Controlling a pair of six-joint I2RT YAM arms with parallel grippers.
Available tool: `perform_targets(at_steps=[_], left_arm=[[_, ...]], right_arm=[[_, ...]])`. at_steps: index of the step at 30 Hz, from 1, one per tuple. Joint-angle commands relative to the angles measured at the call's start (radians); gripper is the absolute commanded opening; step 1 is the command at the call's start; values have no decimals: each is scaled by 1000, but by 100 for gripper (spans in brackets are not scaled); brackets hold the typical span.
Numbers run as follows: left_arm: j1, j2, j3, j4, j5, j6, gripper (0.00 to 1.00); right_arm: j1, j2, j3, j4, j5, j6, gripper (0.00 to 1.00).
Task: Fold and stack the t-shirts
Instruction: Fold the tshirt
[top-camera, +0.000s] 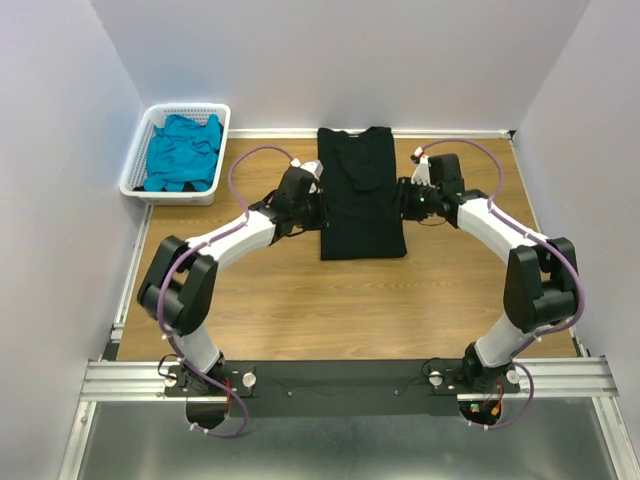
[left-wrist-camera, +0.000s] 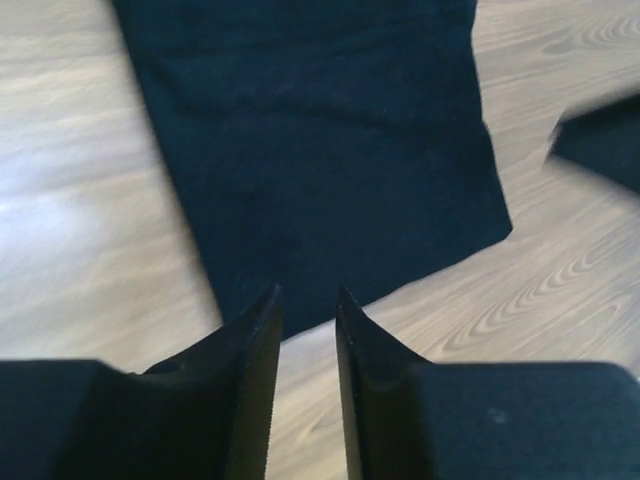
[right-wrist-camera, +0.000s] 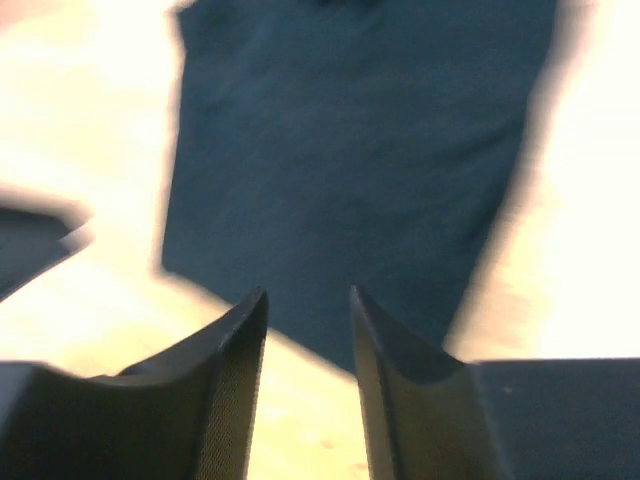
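Note:
A black t-shirt (top-camera: 360, 195) lies folded into a long narrow rectangle at the back middle of the wooden table. My left gripper (top-camera: 318, 207) is at its left edge and my right gripper (top-camera: 403, 197) at its right edge, facing each other. In the left wrist view the left gripper (left-wrist-camera: 308, 300) stands partly open over bare wood just short of the black t-shirt (left-wrist-camera: 320, 150), holding nothing. In the blurred right wrist view the right gripper (right-wrist-camera: 308, 298) is also partly open and empty before the black t-shirt (right-wrist-camera: 360, 160). A teal t-shirt (top-camera: 183, 152) lies crumpled in the basket.
The white slotted basket (top-camera: 190, 108) stands at the back left corner, beside the left wall. Bare table (top-camera: 330, 310) stretches between the shirt and the arm bases. White walls close in the back and both sides.

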Motion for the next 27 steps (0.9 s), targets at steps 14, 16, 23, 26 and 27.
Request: perform_targets(at_steps=[14, 16, 23, 26, 27], left_arm=[[34, 245, -106, 108, 156, -44, 17], [40, 253, -131, 93, 139, -50, 17], [51, 168, -233, 71, 126, -67, 17], [54, 86, -234, 54, 101, -68, 24], [55, 53, -203, 50, 96, -65, 27]], right_arm=[[-194, 145, -423, 481, -435, 251, 12], [-209, 143, -462, 481, -397, 263, 12], [-213, 18, -534, 472, -406, 272, 12], [-213, -39, -497, 464, -438, 288, 13], [-213, -45, -480, 463, -452, 294, 14]])
